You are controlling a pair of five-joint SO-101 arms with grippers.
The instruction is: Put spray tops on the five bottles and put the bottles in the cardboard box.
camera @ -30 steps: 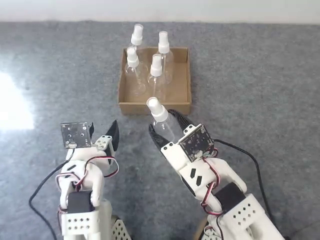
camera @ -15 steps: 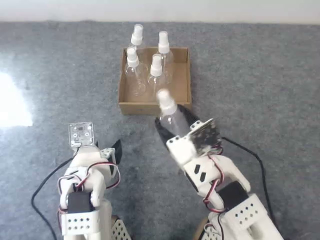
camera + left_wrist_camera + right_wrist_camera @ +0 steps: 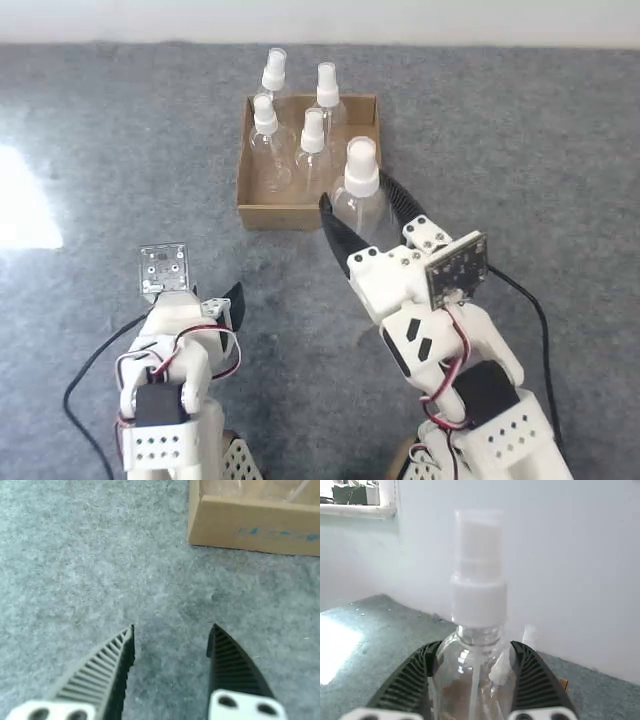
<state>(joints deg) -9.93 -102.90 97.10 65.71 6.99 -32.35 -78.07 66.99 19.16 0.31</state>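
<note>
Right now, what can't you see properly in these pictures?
- The held bottle: in the high view the right gripper covers its lower half, so whether it hangs over the cardboard box is unclear.
- The cardboard box: the left wrist view's edge cuts it off, so its contents cannot be made out.
- The held bottle's base: cut off by the right wrist view's edge.

**Bottle carried over the box corner**

Within 1 s the right gripper [image 3: 352,192] has swung forward and to the right with the bottle [image 3: 360,180]. It has gone from just in front of the near wall of the cardboard box [image 3: 243,180] to above the box's near right corner. The left gripper [image 3: 171,635] has drawn back toward its own base, farther from the box
</note>
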